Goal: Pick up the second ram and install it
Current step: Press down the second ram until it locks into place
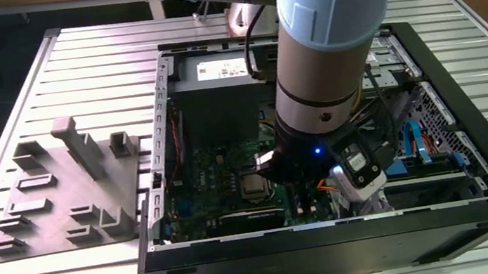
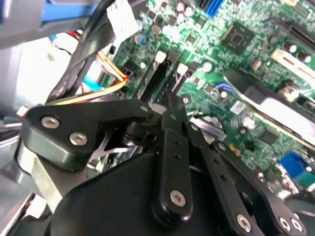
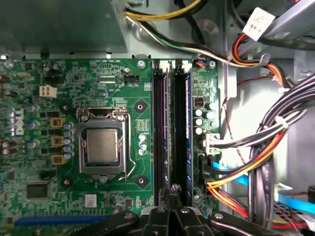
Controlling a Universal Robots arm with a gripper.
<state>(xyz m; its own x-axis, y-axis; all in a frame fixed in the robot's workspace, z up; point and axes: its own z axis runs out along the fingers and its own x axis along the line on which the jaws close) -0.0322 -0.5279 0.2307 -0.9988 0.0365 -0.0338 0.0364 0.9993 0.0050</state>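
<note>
Since the fingers (image 3: 170, 194) looked pinched together with nothing between them, low in the first wrist view, I'd guess the second ram (image 3: 180, 132) was already seated: a dark strip standing in the black slots (image 3: 161, 132) just above them, mid-frame. Further off sat the CPU socket (image 3: 102, 146). The exterior view added the grey holder tray (image 1: 63, 196) on the bench (image 1: 101, 56), at left.
</note>
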